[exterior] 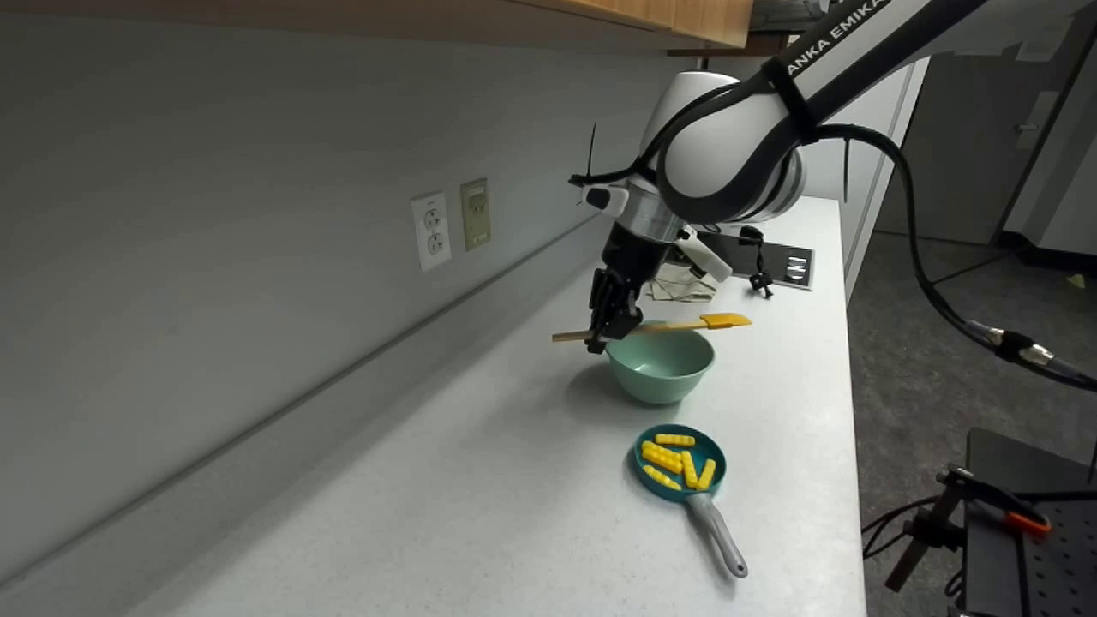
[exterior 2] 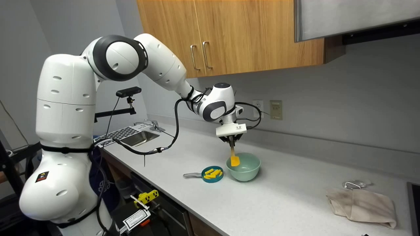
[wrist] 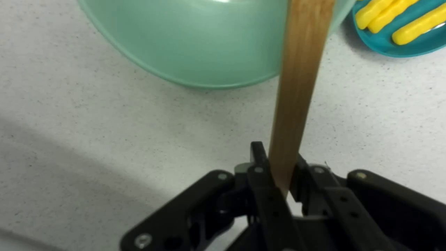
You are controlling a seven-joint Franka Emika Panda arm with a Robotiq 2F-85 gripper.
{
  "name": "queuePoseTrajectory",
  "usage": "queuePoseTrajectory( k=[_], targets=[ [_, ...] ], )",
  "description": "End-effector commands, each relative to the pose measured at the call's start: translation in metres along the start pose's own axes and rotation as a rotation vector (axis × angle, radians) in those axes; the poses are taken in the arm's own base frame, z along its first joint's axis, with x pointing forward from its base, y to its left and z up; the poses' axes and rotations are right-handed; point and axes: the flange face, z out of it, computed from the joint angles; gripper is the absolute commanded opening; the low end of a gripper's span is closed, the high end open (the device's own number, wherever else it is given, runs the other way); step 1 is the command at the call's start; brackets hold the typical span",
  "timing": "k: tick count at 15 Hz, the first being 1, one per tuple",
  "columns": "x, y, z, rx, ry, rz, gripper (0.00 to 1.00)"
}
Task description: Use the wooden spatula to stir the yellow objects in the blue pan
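Wooden spatula (wrist: 298,87): held by its handle above the counter (exterior: 531,514), nearly level in an exterior view; reached across the mint-green mixing bowl (exterior: 660,377), rim contact can't be told.
Gripper (wrist: 280,162): fingers (wrist: 258,151) clamped on the spatula handle from both sides, spread only by the wood's thickness.
Yellow blade (exterior: 726,320): shown in both exterior views, cut off in the wrist view.
Ridged yellow pieces (exterior: 662,458): clustered in the blue-teal frying pan (exterior: 710,446), apart from the blade.
Pan: shown whole in both exterior views, only partly in the wrist view; set just beside the bowl, grey handle (exterior: 718,536) pointed away from it.
Sink (exterior 2: 140,139), faucet (exterior 2: 155,126): seen in an exterior view only.
Folded cloth (exterior 2: 362,206): caught in both exterior views, well apart from the bowl, near the cooktop (exterior: 780,254).
Edges: pan set nearer the front counter edge than the wall (exterior: 214,214).
Room: broad counter stretches found between pan and wall, bowl and cloth; wall cabinet (exterior 2: 242,36) hung above.
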Motion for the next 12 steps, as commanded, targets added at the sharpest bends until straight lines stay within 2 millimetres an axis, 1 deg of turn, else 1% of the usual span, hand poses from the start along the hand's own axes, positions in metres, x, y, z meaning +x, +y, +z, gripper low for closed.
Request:
queuePoseTrajectory(
  k=[1, 4, 8, 12],
  targets=[
    [0.006, -0.032, -0.013, 0.029, 0.030, -0.009, 0.04],
    [0.009, -0.054, -0.008, 0.076, 0.043, 0.005, 0.04],
    [0.003, -0.078, 0.006, 0.126, 0.027, -0.003, 0.04],
    [0.010, -0.101, 0.019, 0.181, 0.055, -0.047, 0.04]
  ],
)
